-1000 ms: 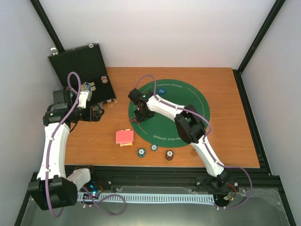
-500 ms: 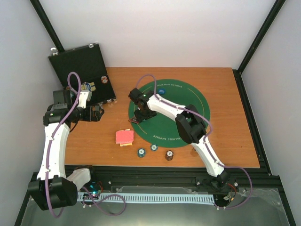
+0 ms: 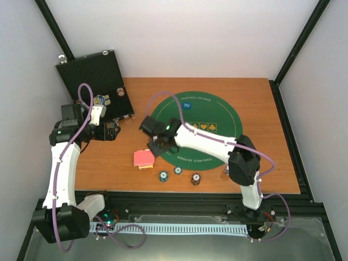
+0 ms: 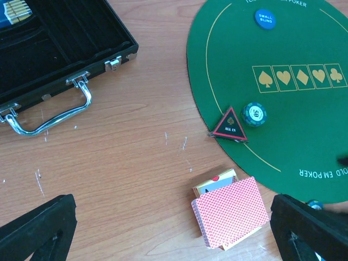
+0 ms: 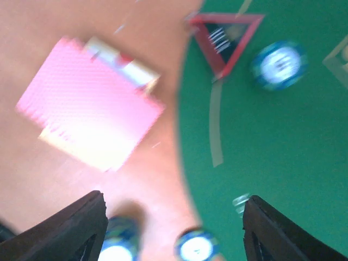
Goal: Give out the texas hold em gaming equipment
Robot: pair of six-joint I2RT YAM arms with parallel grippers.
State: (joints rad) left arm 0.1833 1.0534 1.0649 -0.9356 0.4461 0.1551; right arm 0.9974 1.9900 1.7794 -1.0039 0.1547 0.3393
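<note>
Playing cards [image 4: 231, 209] — red-backed, skewed stack

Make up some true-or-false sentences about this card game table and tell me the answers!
1. The cards lie on the wooden table, not on the green mat. True.
2. The blue button sits inside the black case. False: it lies on the green mat.
3. A teal chip lies right next to the triangle marker. True.
4. The left gripper is holding the cards. False: it is open and empty.
5. The black case is shut. False: it is open.
</note>
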